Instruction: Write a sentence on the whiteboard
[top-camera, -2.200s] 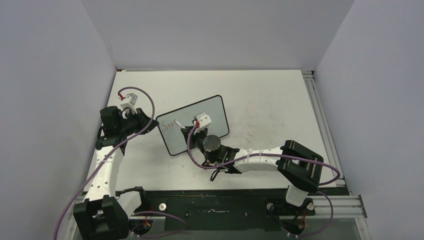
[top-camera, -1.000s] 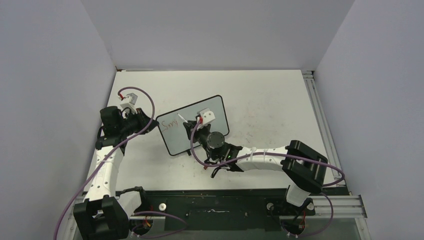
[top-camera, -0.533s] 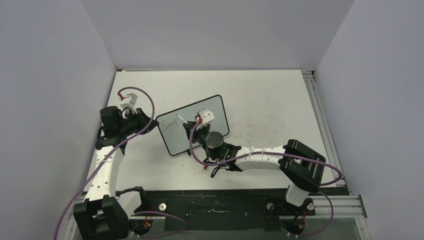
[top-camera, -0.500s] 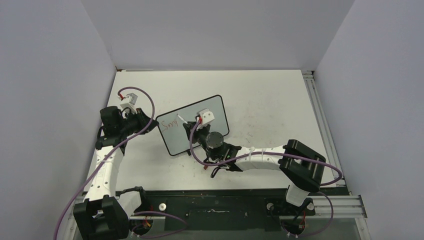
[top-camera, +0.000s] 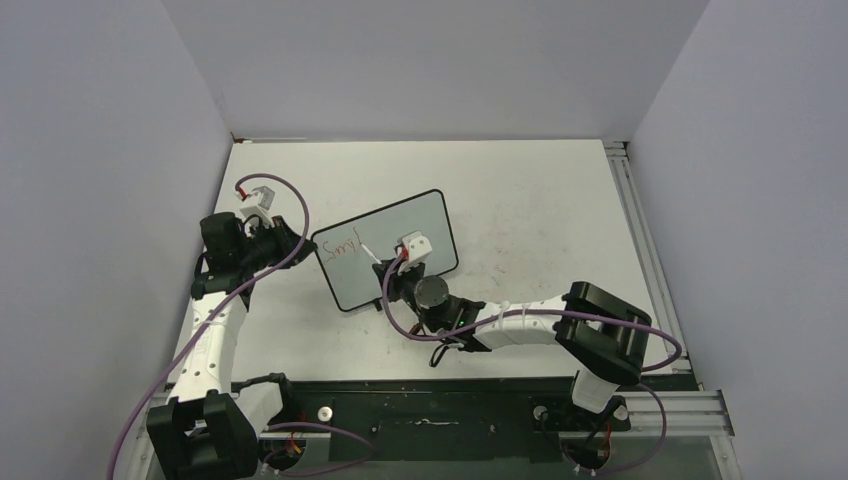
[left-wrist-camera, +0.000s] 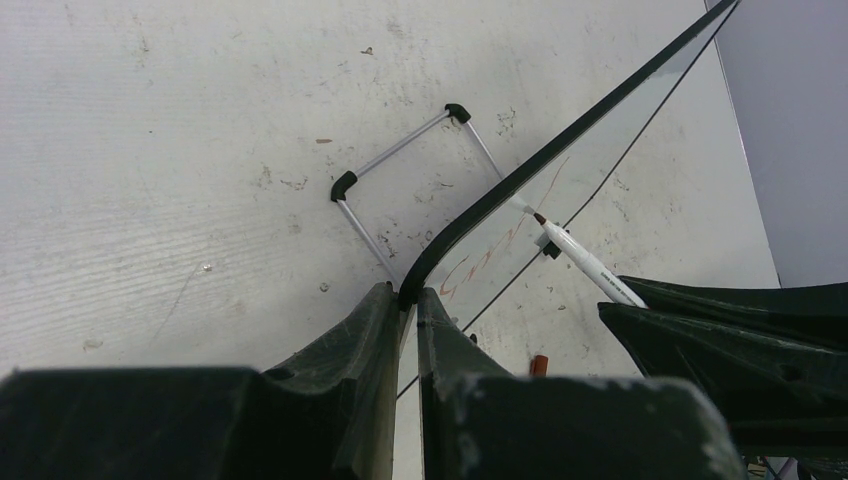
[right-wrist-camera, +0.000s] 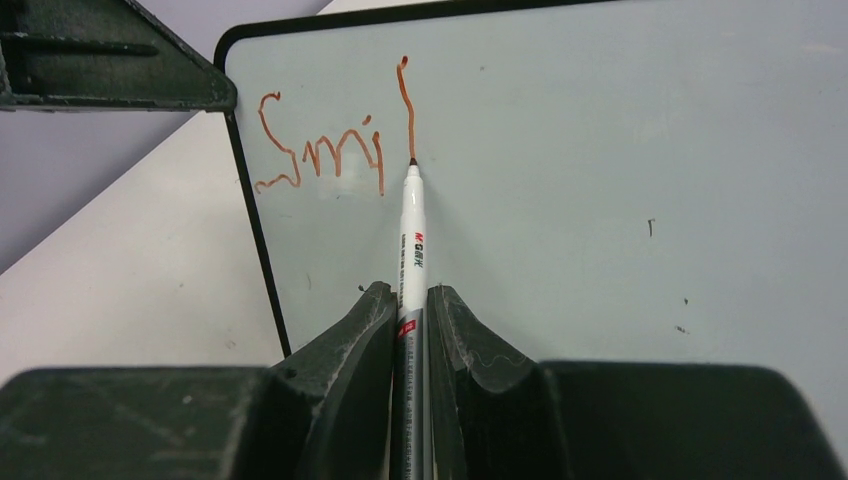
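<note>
Straight ahead of my right fingers, the whiteboard (right-wrist-camera: 620, 150) stands propped on the table (right-wrist-camera: 130, 270). The sentence (right-wrist-camera: 335, 140) sits near its upper left corner and so far reads only "Smi" plus a tall stroke. The marker (right-wrist-camera: 412, 240) has its tip touching the foot of that stroke, which I take for an "l" not quite down to the other letters' baseline. My right gripper (right-wrist-camera: 410, 300) is closed tight on the marker's barrel. My left gripper (left-wrist-camera: 408, 305), off past the board's left edge, is clamped on the frame's corner, steadying it. I judge I'm mid-word, early in the task. Next I'd finish the stroke, lift, shift right and begin the "e", pressing lightly.
</note>
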